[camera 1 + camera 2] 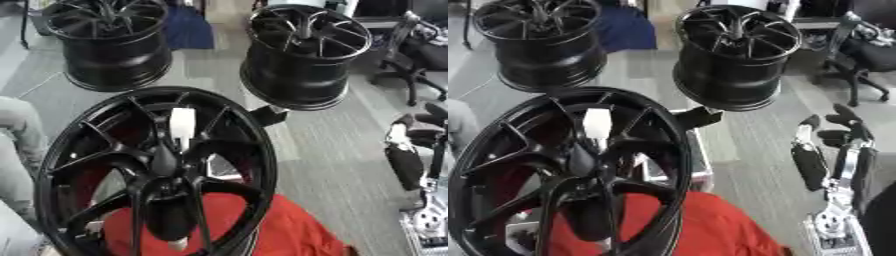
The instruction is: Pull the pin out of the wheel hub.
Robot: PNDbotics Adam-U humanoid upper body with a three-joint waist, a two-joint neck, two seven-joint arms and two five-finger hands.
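A large black wheel hub [254, 165] stands tilted in the foreground, filling the lower left. A white pin [182, 125] sticks up from the spokes just above the hub's centre. A second small white piece [178, 244] shows low between the spokes. My right hand [833, 150] rests at the right edge, well away from the hub, fingers [839, 116] pointing up and relaxed, holding nothing. My left hand does not show in either view.
Two more black wheels [109, 45] [302, 55] stand raised above the grey floor behind. Red cloth [289, 230] lies under the near hub. An office chair [420, 60] stands at the far right, a blue object [188, 27] between the far wheels, and grey fabric [13, 130] at the left edge.
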